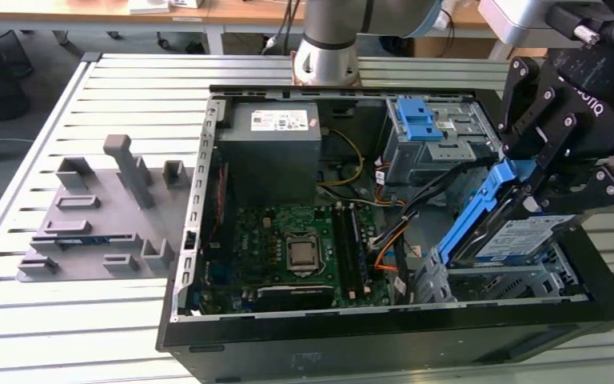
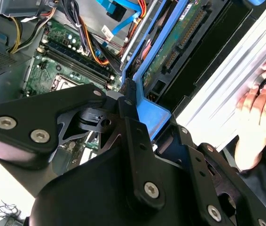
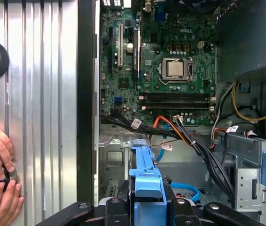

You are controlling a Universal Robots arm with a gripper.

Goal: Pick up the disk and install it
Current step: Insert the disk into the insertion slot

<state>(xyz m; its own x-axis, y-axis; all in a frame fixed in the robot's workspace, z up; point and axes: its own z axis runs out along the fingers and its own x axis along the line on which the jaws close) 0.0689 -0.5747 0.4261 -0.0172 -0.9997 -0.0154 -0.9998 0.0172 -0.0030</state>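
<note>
Grips the disk [image 1: 515, 236] with the hand [image 1: 542, 192], clamped onto its blue frame. Holds it tilted inside the open computer case [image 1: 195, 200], over the grey drive bay [image 1: 499, 284] at the exterior view's right, low end near the bay, not seated. Looks like pick-up done, install in hand. Probably calls for squaring the tilt to the bay and steering clear of the cables [image 1: 390, 240] alongside.

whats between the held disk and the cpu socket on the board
Memory slots and a bundle of black and orange cables, seen in the first wrist view between the disk and the socket.
</note>
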